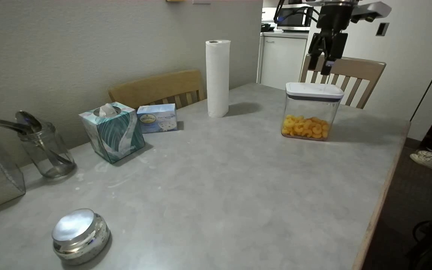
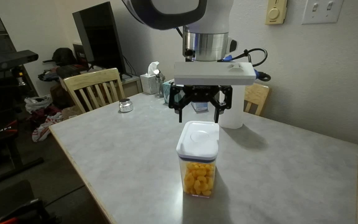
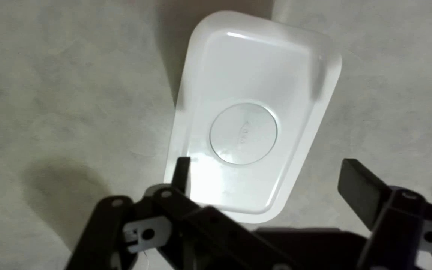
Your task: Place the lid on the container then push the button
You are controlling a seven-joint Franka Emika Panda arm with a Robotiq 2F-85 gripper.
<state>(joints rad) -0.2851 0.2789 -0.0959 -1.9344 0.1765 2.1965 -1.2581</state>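
The container (image 1: 309, 107) stands upright on the grey tabletop (image 1: 219, 195), with the lid (image 2: 197, 151) on top and yellow-orange food pieces (image 1: 306, 127) in its lower part. Above the lid, apart from it, hangs the gripper (image 2: 198, 120) – its 2 jaws spread wide. In the wrist view, 1 finger (image 3: 181, 174) overlaps a long edge of the lid, while the opposite finger (image 3: 362, 191) shows beyond the far long edge, over tabletop. The button (image 3: 243, 134), a circle at the lid's centre, shows whole, away from the 2 fingers. In an exterior view, a strip of tabletop runs between the container and the wooden edge (image 1: 381, 198); to the container's opposite side the paper towel roll (image 1: 218, 78) stands apart, with more tabletop between. The teal tissue box (image 1: 116, 137) is near the wall (image 1: 88, 48) – and a broad stretch of tabletop separates the container from the shiny metal jar (image 1: 81, 240).
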